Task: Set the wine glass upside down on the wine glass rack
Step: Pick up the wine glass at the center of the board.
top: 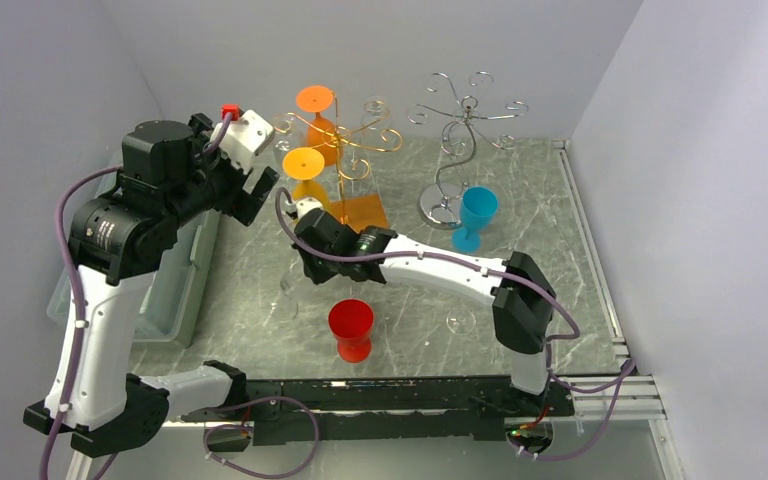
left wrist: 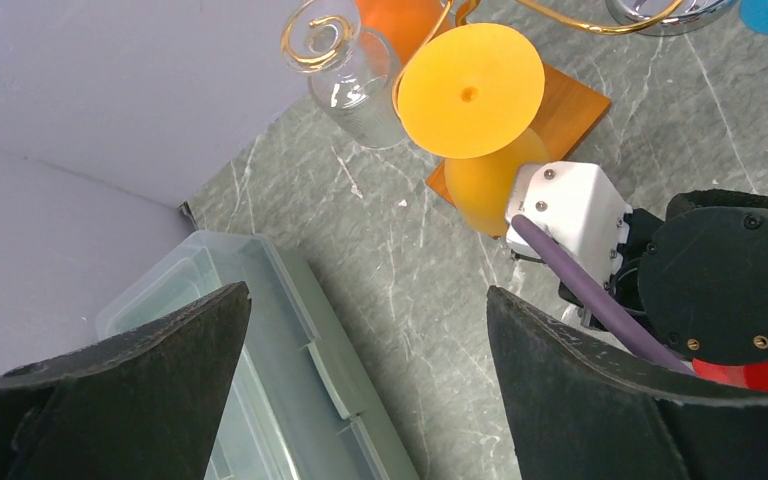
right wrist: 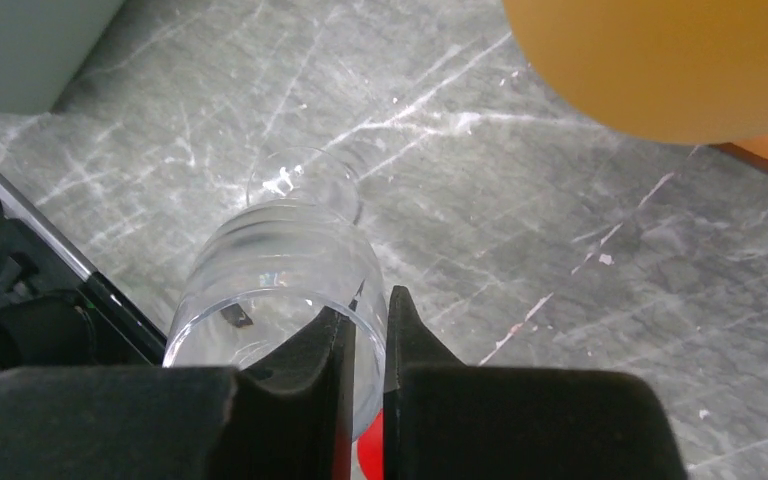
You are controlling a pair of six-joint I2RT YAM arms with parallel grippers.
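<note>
Clear wine glass [right wrist: 275, 270] is on the near side of the gold wire rack [top: 365, 212], toward the arm bases and low over the grey table [top: 560, 250]. Its long axis runs away from the right wrist camera: mouth toward the camera, stem and round foot pointing off and down at the tabletop. Bowl is colourless with faint horizontal ribbing. The foot shows only as a pale ring seen through the glass. Right gripper [right wrist: 368, 310] is nearly closed, its two fingers pinching the bowl wall at the rim. Cannot tell whether the foot touches the table. From the top camera the glass is almost invisible against the marbling, just a faint outline below the gripper. An orange glass [left wrist: 470, 90] hangs foot-up on the gold wire rack; in the right wrist view its bowl is cut off at the top edge. Left gripper [left wrist: 360, 300] is raised left of the rack, jaws spread wide, holding nothing.
</note>
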